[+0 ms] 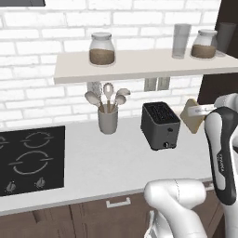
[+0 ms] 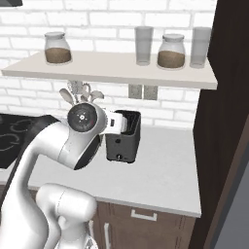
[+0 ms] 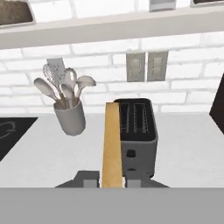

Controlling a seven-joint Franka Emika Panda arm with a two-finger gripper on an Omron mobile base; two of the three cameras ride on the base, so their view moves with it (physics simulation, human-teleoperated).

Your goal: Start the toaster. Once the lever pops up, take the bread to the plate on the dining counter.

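Nearest the hand camera, the bread (image 3: pixel 112 144) stands edge-on as a tall tan strip, pinched between the two dark fingertips (image 3: pixel 87 178) of the gripper (image 3: pixel 112 180); the jaws are pressed against its two flat faces. In the left base view the same slice (image 1: pixel 191 116) hangs in the air to the right of the toaster, tilted, clear of the worktop, with the gripper (image 1: pixel 201 110) clamped on it.

The white brick wall (image 1: pixel 42 69) is the largest thing, running behind everything. Below it the pale worktop (image 1: pixel 107 162) spreads out, with a black hob (image 1: pixel 28 160) set into its left part. A long shelf (image 1: pixel 139 65) crosses the wall above, carrying two jars (image 1: pixel 102 49) of brown stuff and two clear glasses (image 1: pixel 181 41).

The toaster (image 1: pixel 160 125) stands on the worktop near the wall, under a pair of wall sockets (image 1: pixel 157 84); both slots look empty from the hand view, and its small knob (image 1: pixel 166 145) sits low on the end face. Left of it, well apart, a grey pot of spoons and a whisk (image 1: pixel 108 114) stands upright.
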